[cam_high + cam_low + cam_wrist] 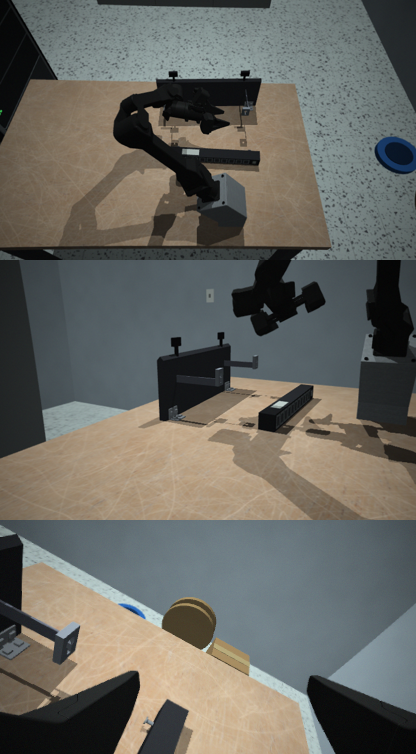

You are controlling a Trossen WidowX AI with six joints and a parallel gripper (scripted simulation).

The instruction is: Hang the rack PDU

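Note:
The rack PDU [225, 156] [286, 406] [162, 727] is a long black bar with a white label. It lies flat on the table in front of the black backboard [233, 89] [190, 384]. Two grey keyhole plates [219, 376] [254, 361] stand on arms out from the board; one shows in the top view [247, 107] and in the wrist view [67, 642], and the arm hides the other in the top view. My gripper [225, 117] [286, 309] [224, 681] is open and empty. It hangs high above the table between the board and the PDU.
The arm's grey base block [228, 199] [383, 388] stands just in front of the PDU. A blue disc [395, 154] [132, 610] lies on the floor to the right, with a wooden spool [190, 622] and a cardboard box [230, 655] beyond the table edge. A dark rack [15, 61] stands at the left.

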